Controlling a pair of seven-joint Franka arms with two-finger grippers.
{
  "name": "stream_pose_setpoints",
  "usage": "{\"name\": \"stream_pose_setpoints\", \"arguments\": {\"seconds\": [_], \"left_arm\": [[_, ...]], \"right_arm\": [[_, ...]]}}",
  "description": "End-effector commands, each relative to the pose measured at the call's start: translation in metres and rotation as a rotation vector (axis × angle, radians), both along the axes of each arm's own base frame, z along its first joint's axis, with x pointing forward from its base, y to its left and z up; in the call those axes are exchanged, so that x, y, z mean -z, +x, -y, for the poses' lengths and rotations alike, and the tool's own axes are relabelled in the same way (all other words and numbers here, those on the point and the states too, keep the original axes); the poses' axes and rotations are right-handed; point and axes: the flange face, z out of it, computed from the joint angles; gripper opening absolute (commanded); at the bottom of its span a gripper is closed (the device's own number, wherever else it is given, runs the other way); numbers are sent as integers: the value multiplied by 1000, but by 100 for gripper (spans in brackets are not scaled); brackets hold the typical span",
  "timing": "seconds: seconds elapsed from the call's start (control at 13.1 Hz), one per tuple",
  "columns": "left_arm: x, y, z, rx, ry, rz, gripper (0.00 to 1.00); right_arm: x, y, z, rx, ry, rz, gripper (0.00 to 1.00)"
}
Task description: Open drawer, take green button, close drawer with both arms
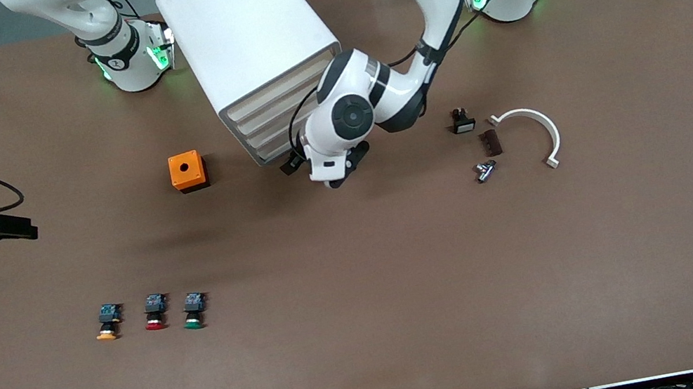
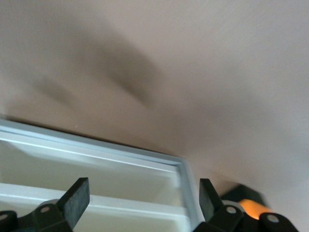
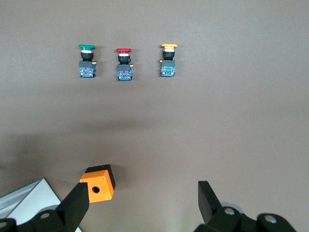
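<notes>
Left gripper [image 1: 296,160] is moving fast in front of the cabinet [image 1: 253,47], above the table. In the left wrist view its fingers [image 2: 77,198] stand spread wide, with nothing between them; cream drawer fronts and the white cabinet edge fill the gap. No contact with the drawer can be made out. All drawers look shut from the front view.

Right gripper [image 1: 3,228] hangs in the air over the table [image 1: 412,325] at the right arm's end, its arm moving. Right wrist view: fingers [image 3: 77,205] parted, nothing held.

Green button [image 1: 194,310] lies on the open table, nearer the front camera than the cabinet and the orange box [image 1: 188,171], well apart from both grippers. It is the end one of a row of three, just beside the red button [image 1: 155,312], with the yellow button [image 1: 107,322] past that toward the right arm's end. In the right wrist view the row shows clearly, green cap [image 3: 86,47] at one end.

Toward the left arm's end lie a white curved bracket [image 1: 539,132], a small black part [image 1: 462,122], a brown block [image 1: 491,142] and a metal fitting [image 1: 485,170], clustered near each other.
</notes>
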Motion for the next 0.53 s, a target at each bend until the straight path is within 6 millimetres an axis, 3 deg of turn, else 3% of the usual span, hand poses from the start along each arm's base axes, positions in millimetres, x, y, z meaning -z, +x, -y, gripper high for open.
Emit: {"name": "stream_pose_setpoints", "arguments": {"seconds": [0.0,0.31,0.46], "left_arm": [[-88,44,-49,11,9,82,100],[-196,83,-156,120,75,145,99],[-240,100,-230,164,63,161,99]], "right_arm": [[2,-7,1,-21,-15,-14,100],[1,-8,4,-68,-22,-12,100],[0,-7,5,-79,-22,-11,100]]}}
